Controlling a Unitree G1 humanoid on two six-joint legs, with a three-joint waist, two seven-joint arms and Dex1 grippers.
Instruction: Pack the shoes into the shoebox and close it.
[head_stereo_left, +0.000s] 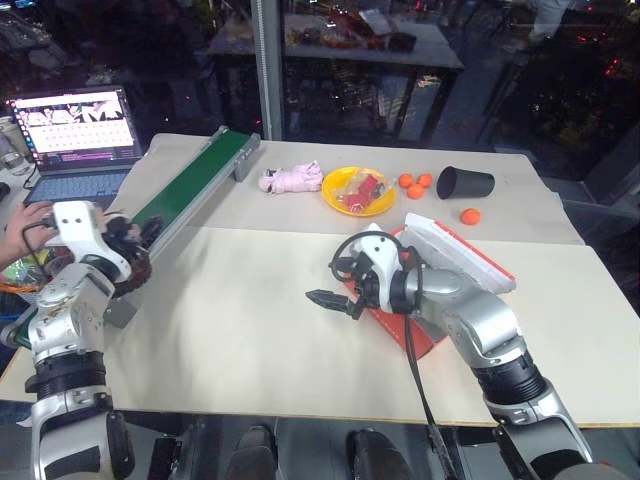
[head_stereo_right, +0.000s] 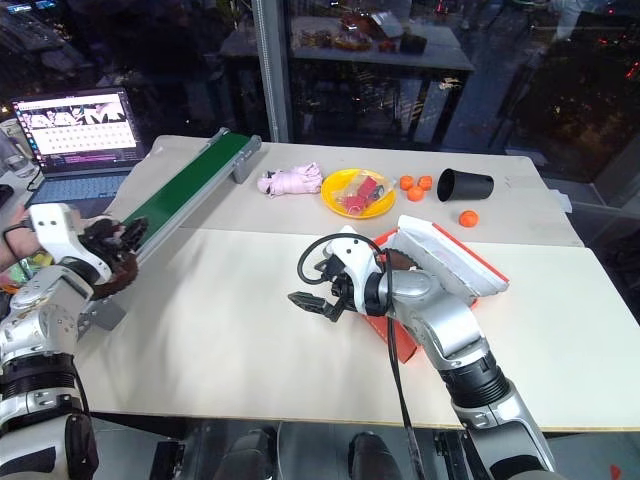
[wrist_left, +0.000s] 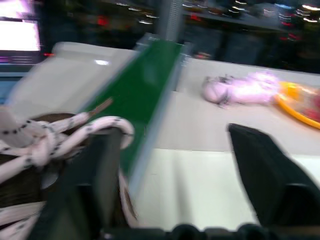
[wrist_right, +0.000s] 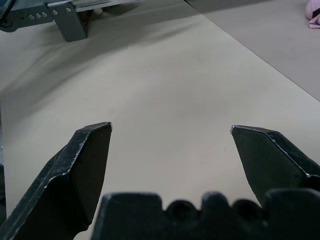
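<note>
One dark brown shoe (wrist_left: 22, 182) with pale cream laces hangs from my left gripper beside the near end of the green conveyor (head_stereo_left: 195, 180), on the table's left. My left gripper (wrist_left: 174, 132) is open beside it. The shoe rests against the outside of one finger (wrist_left: 95, 170), and a lace loops over that fingertip. The red shoebox (head_stereo_left: 418, 335) stands open at centre right, mostly hidden by my right arm, with its lid (head_stereo_left: 458, 250) raised behind it. My right gripper (wrist_right: 171, 127) hangs open and empty over bare table left of the box.
A laptop (head_stereo_left: 75, 130) stands at the far left with a person's hand (head_stereo_left: 25, 215) beside it. At the back of the table are a pink plush toy (head_stereo_left: 290, 180), a yellow bowl (head_stereo_left: 358, 190), small orange balls (head_stereo_left: 415, 185) and a tipped black cup (head_stereo_left: 465, 182).
</note>
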